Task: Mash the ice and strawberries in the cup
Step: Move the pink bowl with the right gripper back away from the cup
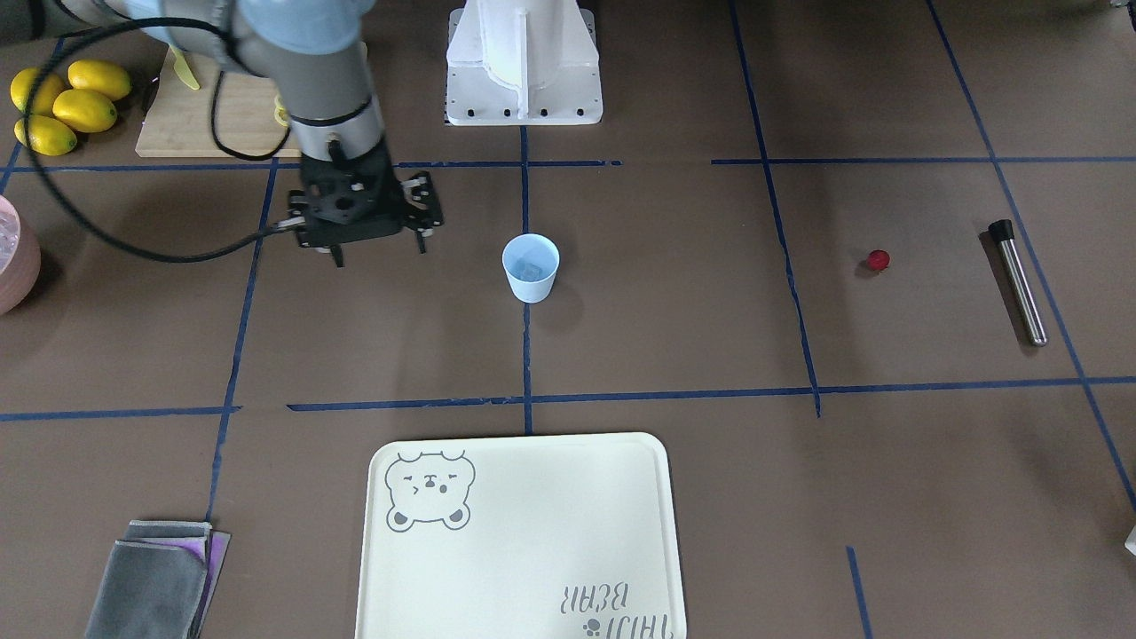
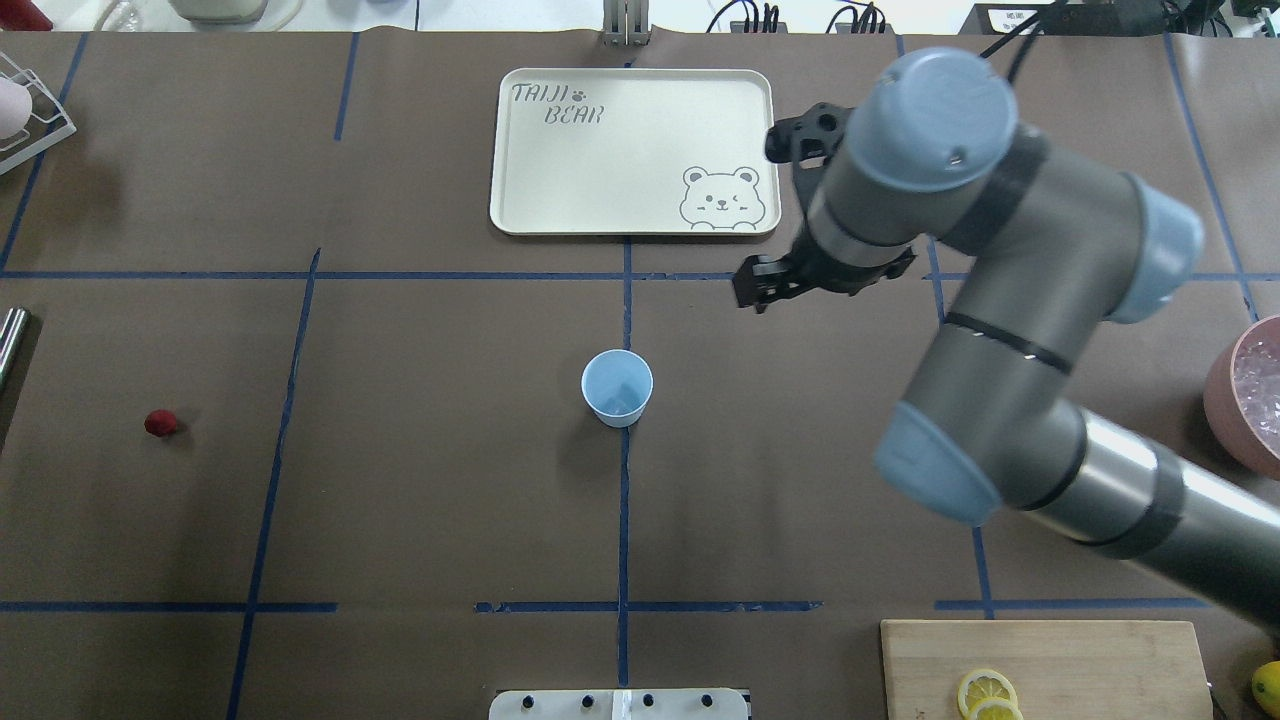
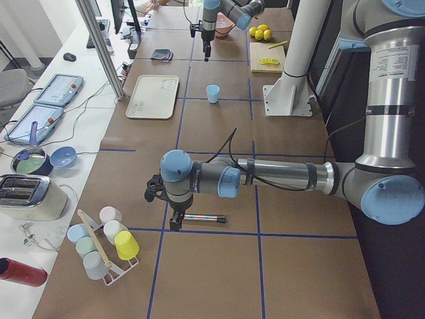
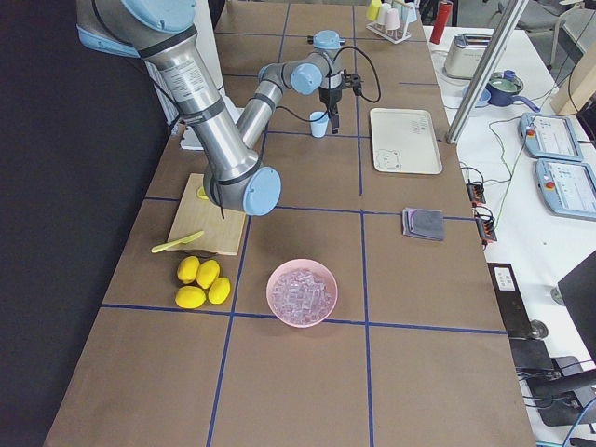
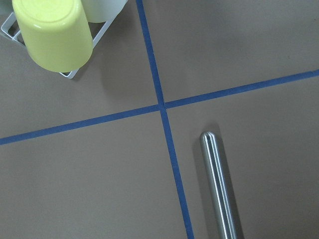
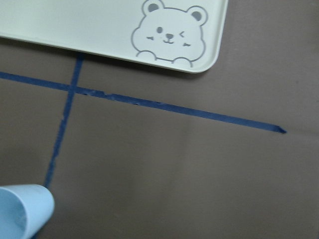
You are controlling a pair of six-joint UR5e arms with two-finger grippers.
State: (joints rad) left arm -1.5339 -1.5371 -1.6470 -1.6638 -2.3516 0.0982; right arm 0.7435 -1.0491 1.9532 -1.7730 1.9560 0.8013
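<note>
One cup (image 1: 531, 268) stands upright near the right gripper (image 1: 380, 254), on the side toward the robot's left. Ice (image 1: 531, 265) lies in its bottom, but how many cubes cannot be told. One strawberry (image 1: 878, 260) lies well beyond the cup from that gripper, between the cup and one steel rod (image 1: 1018, 282). One pink bowl (image 2: 1218, 400) heaped with more cubes sits well off on the gripper's other side, with four lemons (image 1: 84, 108) nearer the base. One tray (image 2: 600, 180) lies just past the gripper, away from the base.

The right arm (image 2: 1010, 330) reaches in from the robot's right, wrist bent so the gripper points straight down above the table — fingers spread wide, nothing between them. The left arm (image 3: 279, 176) stretches low and level, and the left gripper (image 3: 175, 222) points down just beside the rod's end — whether its fingers are apart or closed cannot be told.
</note>
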